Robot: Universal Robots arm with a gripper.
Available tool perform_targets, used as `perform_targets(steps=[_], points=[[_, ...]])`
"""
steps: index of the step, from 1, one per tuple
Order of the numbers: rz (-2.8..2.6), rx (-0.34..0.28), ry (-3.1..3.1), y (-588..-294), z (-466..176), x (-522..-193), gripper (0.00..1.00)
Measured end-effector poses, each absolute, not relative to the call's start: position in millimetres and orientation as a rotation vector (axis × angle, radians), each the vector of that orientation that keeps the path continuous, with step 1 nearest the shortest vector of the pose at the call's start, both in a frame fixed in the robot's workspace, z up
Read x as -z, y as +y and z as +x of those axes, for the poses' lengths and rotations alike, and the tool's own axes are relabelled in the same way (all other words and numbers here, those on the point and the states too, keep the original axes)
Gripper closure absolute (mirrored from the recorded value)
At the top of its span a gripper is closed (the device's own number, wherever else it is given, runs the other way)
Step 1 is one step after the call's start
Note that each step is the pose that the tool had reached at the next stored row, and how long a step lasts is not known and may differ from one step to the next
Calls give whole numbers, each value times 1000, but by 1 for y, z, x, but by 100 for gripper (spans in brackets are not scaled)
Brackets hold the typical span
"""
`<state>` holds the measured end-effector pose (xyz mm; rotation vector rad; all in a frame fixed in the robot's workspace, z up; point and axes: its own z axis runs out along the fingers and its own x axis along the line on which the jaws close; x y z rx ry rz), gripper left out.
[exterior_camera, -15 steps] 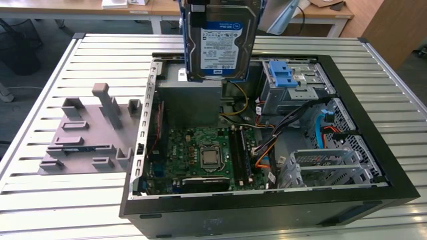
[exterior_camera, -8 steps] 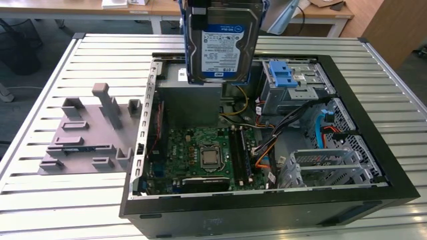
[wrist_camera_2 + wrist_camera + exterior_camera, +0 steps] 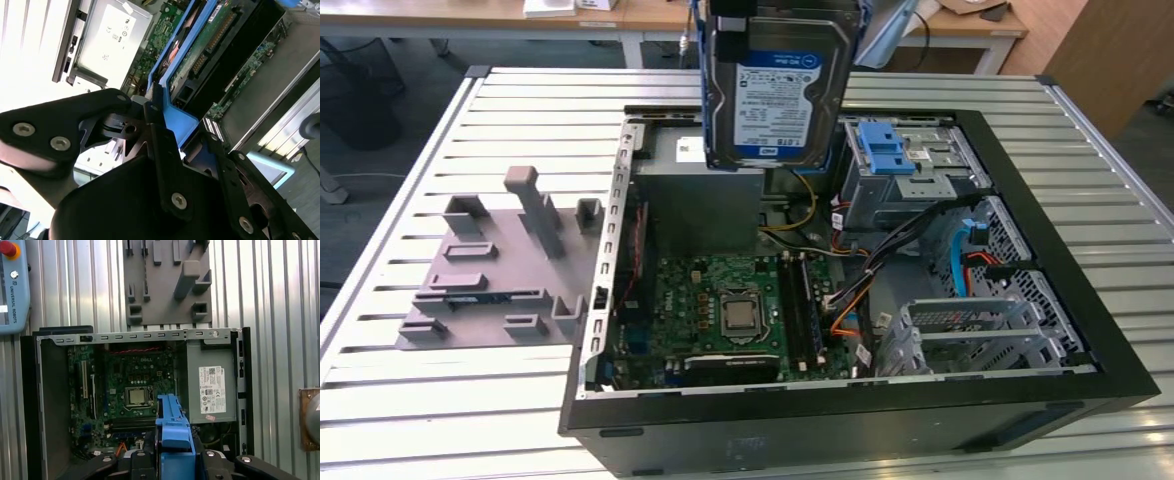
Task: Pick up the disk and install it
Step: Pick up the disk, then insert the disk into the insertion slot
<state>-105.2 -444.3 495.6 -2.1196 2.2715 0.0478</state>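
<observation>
The gripper point(image 3: 182, 127) is clamped narrow on the disk point(image 3: 771, 85) and holds it in the air, clear of the table point(image 3: 427, 400). In the second wrist view its black fingers point(image 3: 157, 150) press on the blue frame from both sides.

In the exterior view the disk hangs upright, its broad face towards the camera. It is a flat silver rectangle with a label point(image 3: 774, 100) that is blue in its upper part and white below. Blue plastic rails point(image 3: 707, 100) run down both long sides. The second wrist view shows its other face, with a green circuit board and a row of connector pins along one end. In the first wrist view the disk is seen edge-on as a narrow blue bar between the fingers.

The disk is above the open case point(image 3: 854, 400), near the case's far wall in the exterior view. Its lower edge is over the grey box point(image 3: 694, 200) with the white sticker. It touches neither of them.

The case lies on its side on the slatted metal table and takes up the half towards the exterior view's right edge. Inside it are a green board point(image 3: 734, 300) and, in the far corner on the exterior view's right, a metal cage point(image 3: 894, 160) with a blue latch. A grey slotted plate point(image 3: 494, 270) lies flat near the table's edge on the exterior view's left, just beside the case.
</observation>
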Motion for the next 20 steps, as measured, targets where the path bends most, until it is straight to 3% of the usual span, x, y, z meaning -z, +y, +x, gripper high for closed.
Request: perform_targets(steps=[20], points=[[-2125,-48,2267,-446,-97,-493,64]])
